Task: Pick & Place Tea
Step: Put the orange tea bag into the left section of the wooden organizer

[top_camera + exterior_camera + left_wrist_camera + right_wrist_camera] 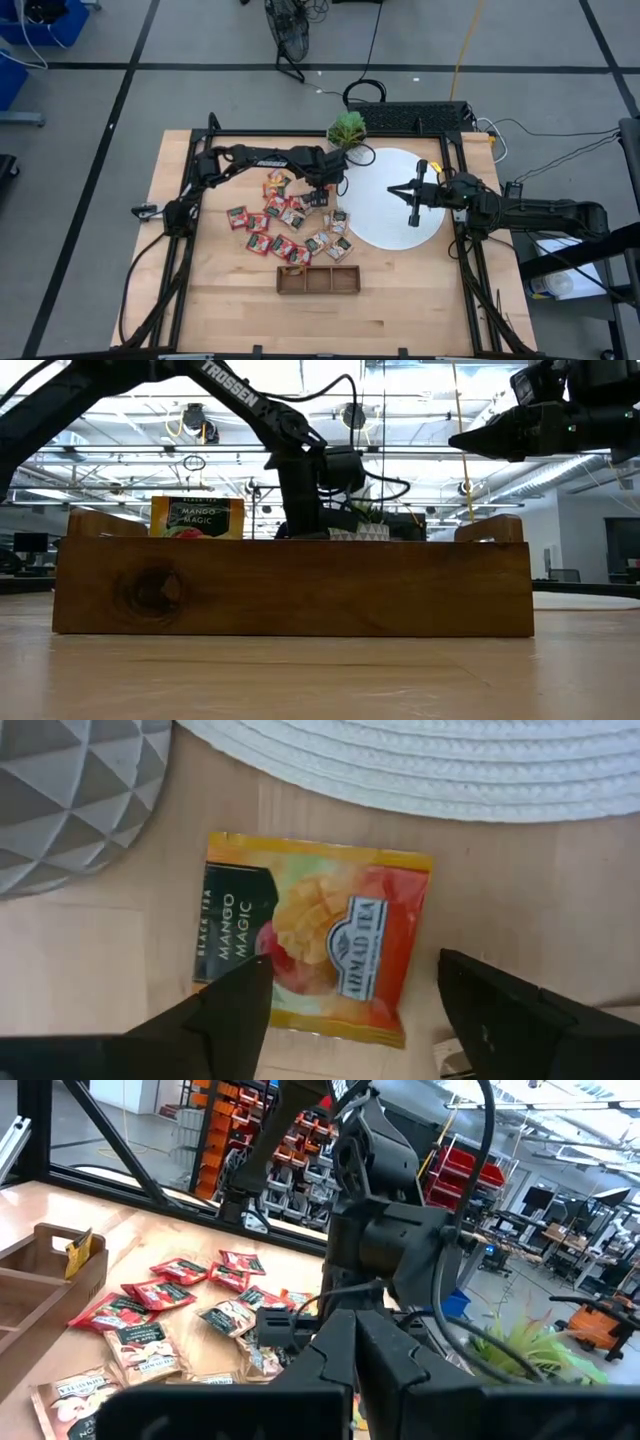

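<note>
An orange-yellow tea sachet (315, 935) printed "Mango Magic" lies flat on the wooden table, close to the white disc (420, 760). My left gripper (353, 965) points down over it, open, one finger over the sachet's near left part and the other off its right side, not touching it. In the high view this gripper (322, 197) sits at the far right of the scattered, mostly red sachets (280, 225). My right gripper (415, 195) waits shut and level above the white disc (400, 225).
The brown three-compartment tray (316, 280) stands near the front; a Mango Magic sachet (197, 518) stands up in it. The potted plant (347, 128) in its grey faceted pot (70, 790) sits close to my left gripper. Bare wood lies left of the sachets.
</note>
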Controlling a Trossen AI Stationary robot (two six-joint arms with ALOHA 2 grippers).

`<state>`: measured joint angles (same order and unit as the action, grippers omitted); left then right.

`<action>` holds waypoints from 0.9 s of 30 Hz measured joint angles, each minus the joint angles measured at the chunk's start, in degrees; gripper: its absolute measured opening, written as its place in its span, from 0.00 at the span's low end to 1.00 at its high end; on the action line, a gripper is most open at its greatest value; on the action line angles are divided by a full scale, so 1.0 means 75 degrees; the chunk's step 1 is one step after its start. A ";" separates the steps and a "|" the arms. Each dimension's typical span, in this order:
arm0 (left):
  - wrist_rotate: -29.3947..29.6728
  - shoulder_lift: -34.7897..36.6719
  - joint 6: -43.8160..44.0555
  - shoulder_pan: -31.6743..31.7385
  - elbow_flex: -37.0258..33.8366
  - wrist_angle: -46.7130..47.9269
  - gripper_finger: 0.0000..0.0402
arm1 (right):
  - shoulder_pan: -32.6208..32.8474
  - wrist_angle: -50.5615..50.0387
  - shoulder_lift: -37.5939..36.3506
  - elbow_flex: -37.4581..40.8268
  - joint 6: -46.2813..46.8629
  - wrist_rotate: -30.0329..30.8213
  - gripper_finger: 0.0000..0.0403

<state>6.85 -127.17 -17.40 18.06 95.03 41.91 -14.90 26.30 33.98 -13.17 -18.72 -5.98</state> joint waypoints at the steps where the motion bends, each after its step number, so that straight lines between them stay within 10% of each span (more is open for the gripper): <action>1: 0.0058 0.0000 -0.0008 -0.0023 -0.0001 -0.0001 0.69 | 0.0000 0.0014 0.0000 0.0000 0.0001 0.0001 0.00; 7: 0.0048 -0.0015 0.0229 -0.0025 -0.0009 0.0048 0.56 | 0.0000 0.0054 0.0000 0.0000 -0.0026 0.0003 0.00; 14: 0.0177 -0.0032 0.0282 -0.0061 -0.0024 0.0201 0.09 | 0.0000 0.0053 0.0000 0.0000 -0.0020 0.0002 0.00; 17: 0.0220 -0.0032 0.0263 -0.0085 -0.0024 0.0249 0.04 | 0.0000 0.0048 0.0000 0.0000 -0.0015 0.0003 0.00; 27: 0.4019 0.0803 0.0540 -0.1461 -0.0027 0.1326 0.02 | -0.0006 0.0004 0.0001 0.0000 -0.0001 0.0017 0.00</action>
<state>36.99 -121.15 -13.35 7.11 94.83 51.86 -14.94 26.33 33.98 -13.17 -18.73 -5.85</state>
